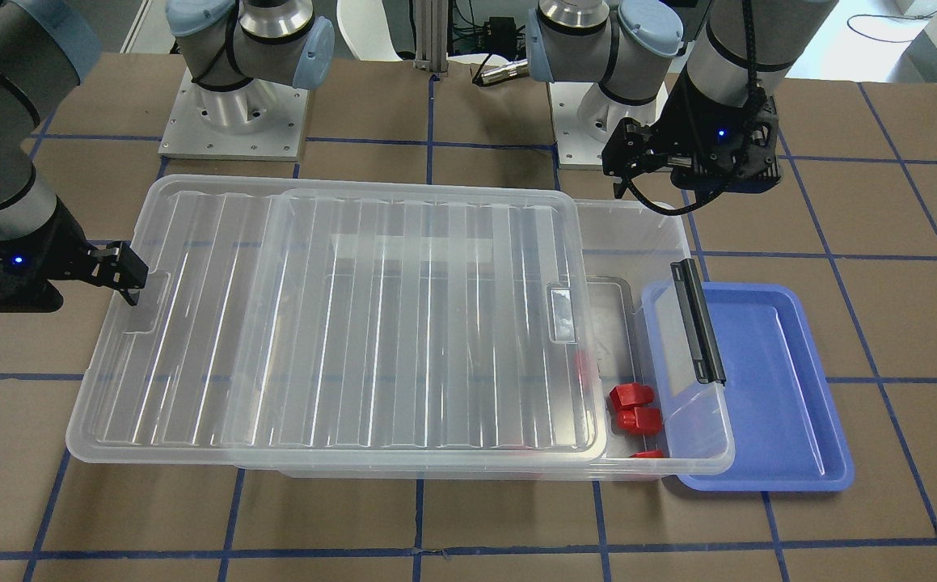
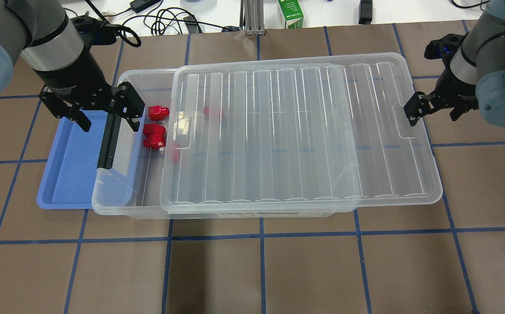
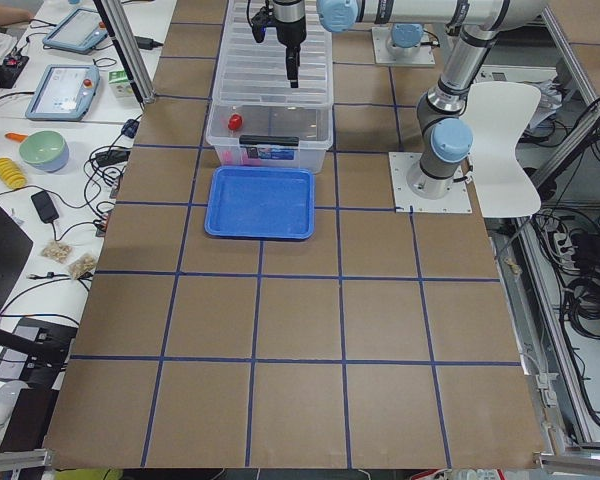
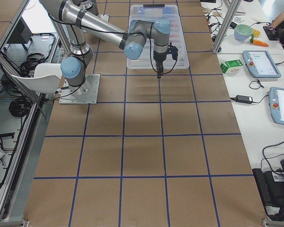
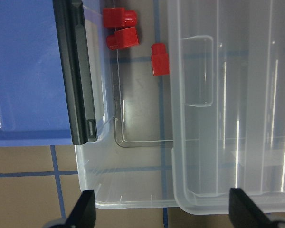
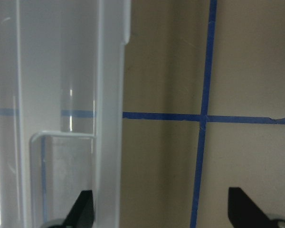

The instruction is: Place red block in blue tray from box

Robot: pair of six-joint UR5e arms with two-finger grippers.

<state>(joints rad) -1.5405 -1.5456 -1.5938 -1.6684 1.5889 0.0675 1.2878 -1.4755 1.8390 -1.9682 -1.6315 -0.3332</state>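
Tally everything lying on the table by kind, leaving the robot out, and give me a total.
Red blocks: 5, all inside the box, one well under the lid
Blue tray: 1
Clear box: 1
Clear lid: 1
Total: 8

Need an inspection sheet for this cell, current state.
Surface: brown table with blue tape grid, flat.
Job's things: clear plastic bin; ribbed clear lid slid toward robot's right, leaving the left end uncovered; red plastic blocks inside there; shallow blue plastic tray empty, beside bin's left end.
Clutter: nothing seen.
Tools: left tool open over uncovered end; right tool open at lid's edge.
Cables: black leads beyond far edge.
Surroundings: green carton, white chair.
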